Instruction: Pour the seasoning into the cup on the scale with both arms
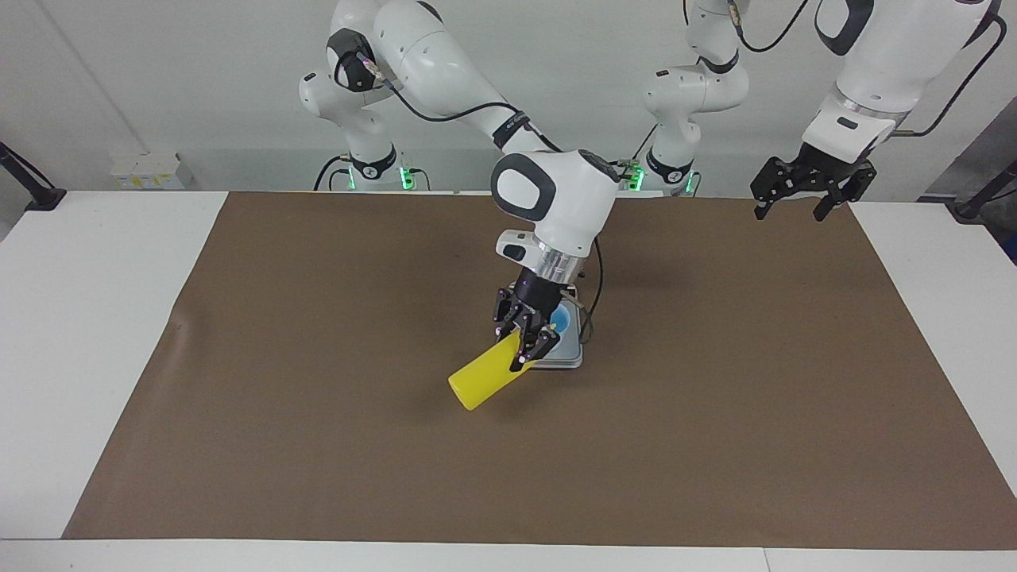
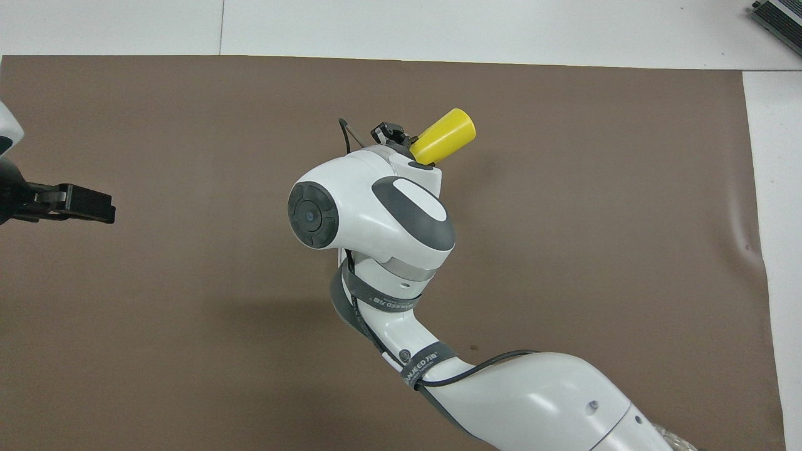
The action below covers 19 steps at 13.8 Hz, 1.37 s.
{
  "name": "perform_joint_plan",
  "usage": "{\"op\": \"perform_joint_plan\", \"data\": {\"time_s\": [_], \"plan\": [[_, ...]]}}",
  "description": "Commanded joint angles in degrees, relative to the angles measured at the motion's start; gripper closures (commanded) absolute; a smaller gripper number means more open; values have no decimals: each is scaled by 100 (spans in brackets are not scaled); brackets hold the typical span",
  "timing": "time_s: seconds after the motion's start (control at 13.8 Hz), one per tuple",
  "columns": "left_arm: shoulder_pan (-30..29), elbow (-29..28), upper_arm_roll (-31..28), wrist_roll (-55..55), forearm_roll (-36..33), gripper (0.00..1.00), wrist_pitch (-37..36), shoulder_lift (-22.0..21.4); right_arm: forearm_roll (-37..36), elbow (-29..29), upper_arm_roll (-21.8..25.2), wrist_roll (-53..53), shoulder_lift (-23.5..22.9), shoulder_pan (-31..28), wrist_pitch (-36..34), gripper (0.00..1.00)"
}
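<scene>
My right gripper (image 1: 524, 349) is shut on the yellow seasoning bottle (image 1: 485, 380), which hangs steeply tilted. Its neck end points toward the pale blue cup (image 1: 561, 321) and its base points away from the robots. The gripper's fingers hide the nozzle. The cup stands on the silver-grey scale (image 1: 566, 361), right beside the gripper. In the overhead view the right arm covers cup and scale; only the bottle's base end (image 2: 443, 134) and part of the right gripper (image 2: 391, 134) show. My left gripper (image 1: 788, 211) (image 2: 100, 207) waits open and empty, raised over the mat's corner at the left arm's end.
A brown mat (image 1: 318, 318) covers most of the white table (image 1: 95, 318). A small white box (image 1: 147, 171) sits off the table near the right arm's base. A dark device (image 2: 780, 15) lies at a table corner farthest from the robots.
</scene>
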<state>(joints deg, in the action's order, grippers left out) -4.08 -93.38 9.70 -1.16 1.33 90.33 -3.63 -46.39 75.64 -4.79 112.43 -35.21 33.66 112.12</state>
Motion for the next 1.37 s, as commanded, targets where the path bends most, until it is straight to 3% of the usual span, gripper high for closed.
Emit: {"op": "perform_joint_plan", "data": {"time_s": [0.0,0.43,0.94,1.3], "plan": [[-76,-75,23,55,69,0,-50,-85,-800,1109,-31,182,646,17,187,100],[-76,-75,23,55,69,0,-42,-86,-1091,1120,-31,191,674,211,213,100],[-76,-75,23,55,69,0,-50,-86,-1750,1304,-31,525,665,149,740,100],[-76,-75,23,63,69,0,-42,-77,-1760,1199,-31,543,647,97,767,100]]}}
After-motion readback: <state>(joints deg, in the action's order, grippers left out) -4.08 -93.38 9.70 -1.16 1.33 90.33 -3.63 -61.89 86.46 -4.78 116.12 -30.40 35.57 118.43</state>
